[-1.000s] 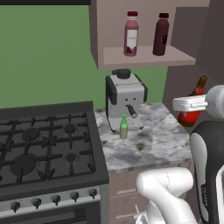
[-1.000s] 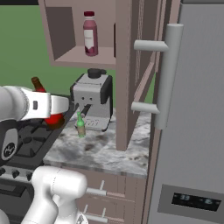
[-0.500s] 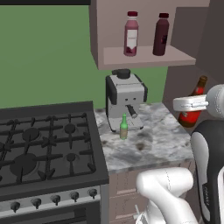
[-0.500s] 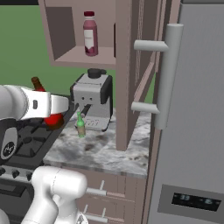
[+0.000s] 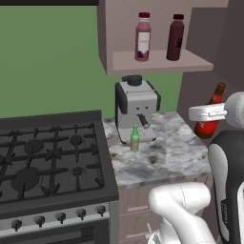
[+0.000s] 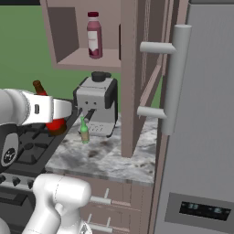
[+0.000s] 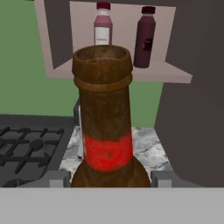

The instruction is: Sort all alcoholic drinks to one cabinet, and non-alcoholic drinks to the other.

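Two tall soft-drink bottles, pink (image 5: 143, 36) and maroon (image 5: 175, 37), stand on the open cabinet shelf (image 5: 159, 62) while my jaws, half-spread, clamp the amber bottle (image 7: 105, 131), probably rigid, slick and breakable, high on its body above the bench (image 5: 167, 155).

Home kitchen: gas stove (image 5: 47, 157) at worktop's (image 5: 167, 157) left edge, coffee machine (image 5: 137, 107) at its back edge, open wall cabinet (image 5: 157, 62) above, fridge (image 6: 201, 137) at right end.
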